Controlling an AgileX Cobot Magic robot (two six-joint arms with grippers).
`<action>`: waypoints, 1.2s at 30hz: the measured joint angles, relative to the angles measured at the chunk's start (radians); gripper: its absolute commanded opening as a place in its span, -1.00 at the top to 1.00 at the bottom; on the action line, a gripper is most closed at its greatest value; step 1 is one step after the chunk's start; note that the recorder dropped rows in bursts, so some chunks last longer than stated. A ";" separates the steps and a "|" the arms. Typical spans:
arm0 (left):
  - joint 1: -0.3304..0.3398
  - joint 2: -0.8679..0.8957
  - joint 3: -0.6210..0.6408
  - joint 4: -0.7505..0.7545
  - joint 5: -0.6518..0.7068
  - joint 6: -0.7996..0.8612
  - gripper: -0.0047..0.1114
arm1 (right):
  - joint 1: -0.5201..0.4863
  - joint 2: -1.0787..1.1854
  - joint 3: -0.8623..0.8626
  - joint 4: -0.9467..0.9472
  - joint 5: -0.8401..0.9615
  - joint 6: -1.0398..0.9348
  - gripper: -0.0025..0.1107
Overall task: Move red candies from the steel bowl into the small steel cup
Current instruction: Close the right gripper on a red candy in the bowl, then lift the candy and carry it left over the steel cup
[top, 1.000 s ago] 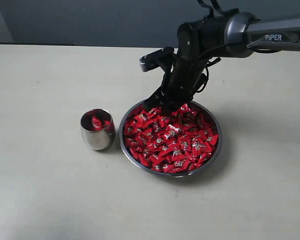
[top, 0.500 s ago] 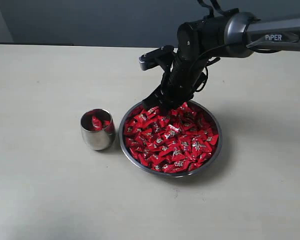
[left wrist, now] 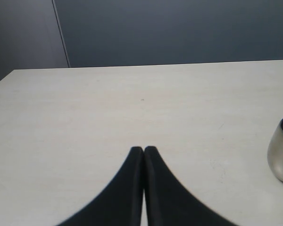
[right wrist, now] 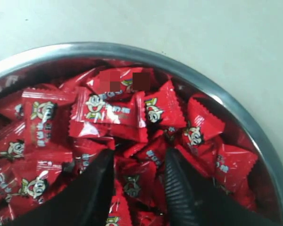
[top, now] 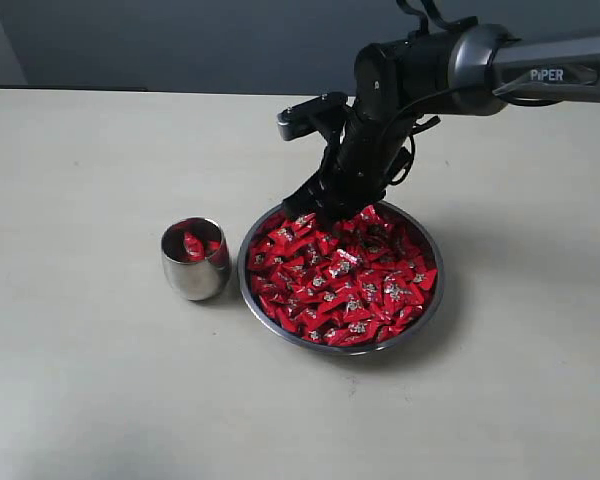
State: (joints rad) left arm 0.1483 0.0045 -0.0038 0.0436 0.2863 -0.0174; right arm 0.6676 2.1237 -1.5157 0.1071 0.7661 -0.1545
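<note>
Exterior, right gripper (top: 315,212): tips down at the back rim of the steel bowl (top: 340,349), on the side nearer the cup, dipped among the red candies (top: 345,275) — placed, I judge, to pick one.
Exterior, small steel cup (top: 195,262): upright just beside the bowl, a few candies inside; set close, so the carry is short.
Left wrist, left gripper (left wrist: 144,149): jaws pressed together, holding nothing, high over the table away from the bowl; the cup shows at the frame edge.
Right wrist, jaws: spread apart, straddling loose wrappers — nothing pinched.
Surface: table (top: 80,380), pale, matte, flat.
Room: plain dark grey-blue wall (left wrist: 179,28) behind.
</note>
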 measured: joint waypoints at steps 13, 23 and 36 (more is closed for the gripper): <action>0.000 0.000 0.000 0.000 0.000 0.000 0.91 | 0.000 0.034 0.000 0.000 0.012 0.000 0.42; 0.000 0.000 0.000 0.000 0.000 0.000 0.91 | 0.000 0.032 -0.007 0.004 0.005 0.000 0.97; 0.000 0.000 0.000 0.000 0.000 0.000 0.91 | 0.000 0.008 -0.007 -0.014 0.015 -0.002 0.97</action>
State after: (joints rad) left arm 0.1483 0.0045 -0.0038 0.0436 0.2863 -0.0174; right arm 0.6676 2.1313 -1.5222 0.0927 0.7811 -0.1566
